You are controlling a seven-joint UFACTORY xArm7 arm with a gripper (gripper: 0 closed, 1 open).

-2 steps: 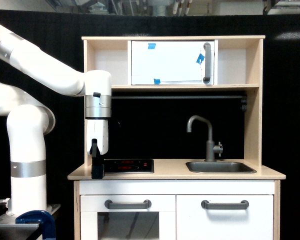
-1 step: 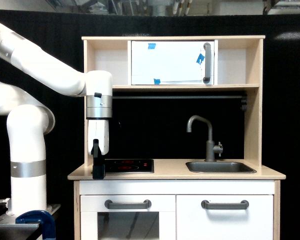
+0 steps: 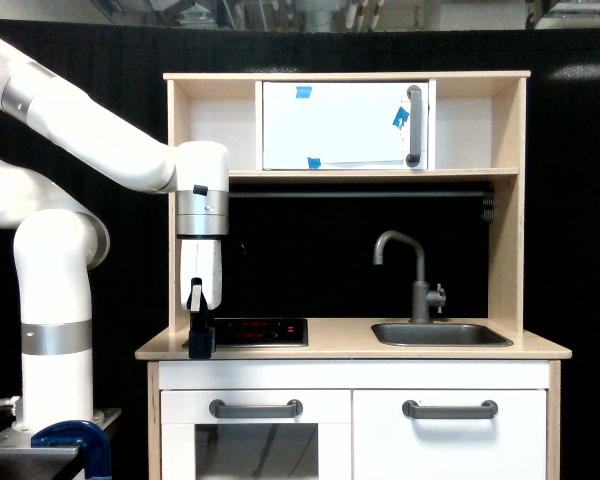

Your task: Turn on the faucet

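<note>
We see the white xArm7 arm with its black gripper hanging over the exterior view's left end of the pale wooden counter, just beside the black hob panel with red rings. From this side-on angle we cannot tell whether the jaws are released or clenched; nothing visible sits between them. The slim dark-grey tap with a tall post and hooked spout, the faucet, stands behind the flat grey sink basin toward the exterior view's right, well apart from the gripper, with its small lever knob on the post's right side. We judge the step in hand to be the approach: we should travel across above the hob, stay clear of the spout, and come at the knob from its open side. We can read no brand, label or writing; only 3 blue tape pieces mark the white cabinet door above.
</note>
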